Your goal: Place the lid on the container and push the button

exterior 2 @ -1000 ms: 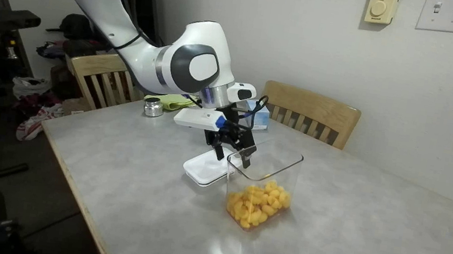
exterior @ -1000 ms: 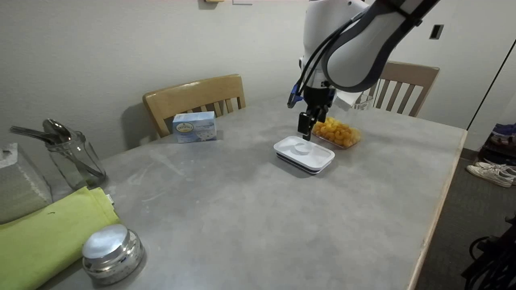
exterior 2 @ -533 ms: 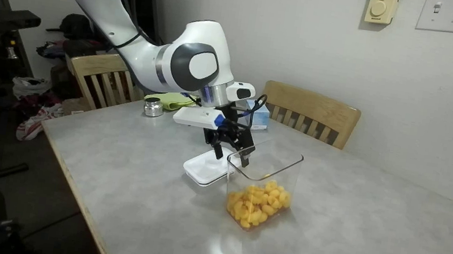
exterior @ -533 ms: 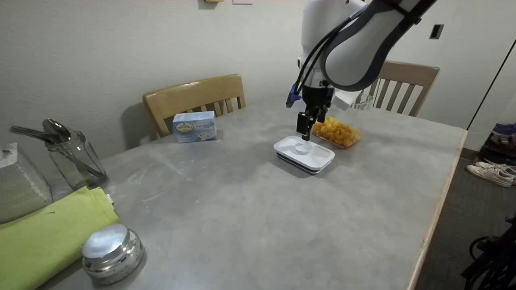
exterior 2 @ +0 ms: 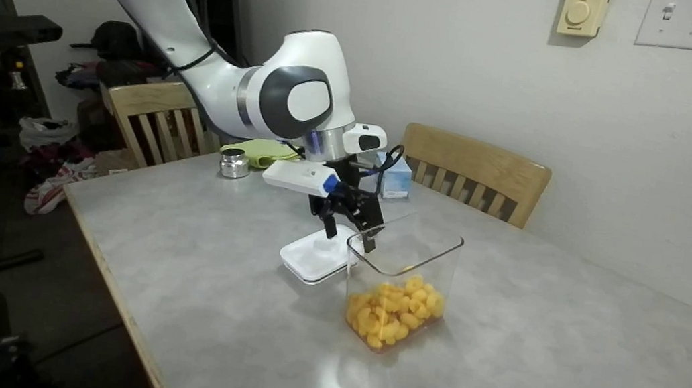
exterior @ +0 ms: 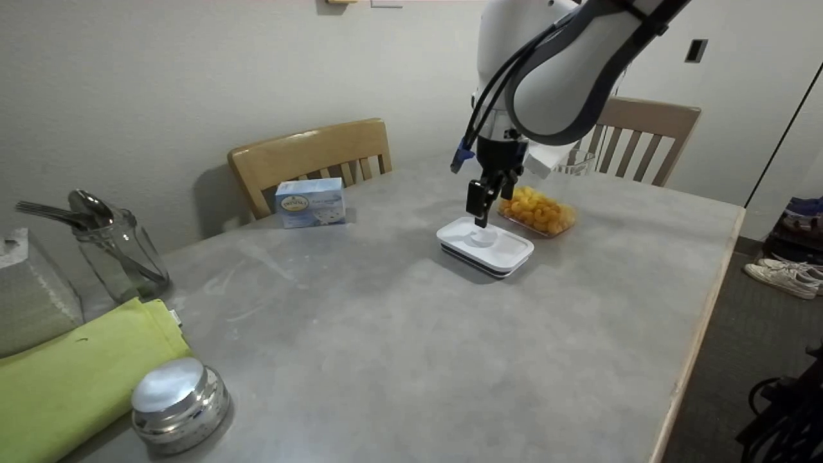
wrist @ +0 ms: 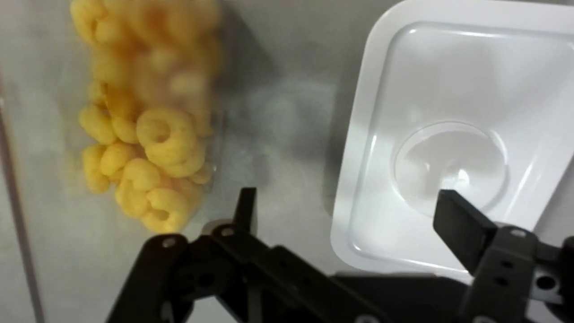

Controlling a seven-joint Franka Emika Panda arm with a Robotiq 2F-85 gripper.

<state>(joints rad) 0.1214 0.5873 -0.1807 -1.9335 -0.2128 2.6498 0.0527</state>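
The white lid [exterior: 505, 253] lies flat on the table with a raised round button [exterior: 483, 238] in its middle. The lid also shows in an exterior view [exterior 2: 310, 257] and in the wrist view [wrist: 381, 220]. The clear container [exterior 2: 426, 270] stands upright, uncovered, beside the lid, with orange-yellow rings low inside. My gripper [exterior 2: 349, 240] is open and empty just above the lid's far part. In the wrist view my gripper [wrist: 345, 197] has its right finger over the lid near the round button [wrist: 450, 168] and its left finger over the table between lid and container.
A blue tea box [exterior: 311, 203] stands near a wooden chair [exterior: 308, 151]. A glass jar with cutlery [exterior: 125, 257], a yellow-green cloth [exterior: 90, 379] and a shiny metal jar [exterior: 180, 405] are at one end of the table. The container's tall clear walls stand close beside the gripper.
My open gripper has shifted slightly to the left in both exterior views, a little away from the container. The lid and the container have not moved.
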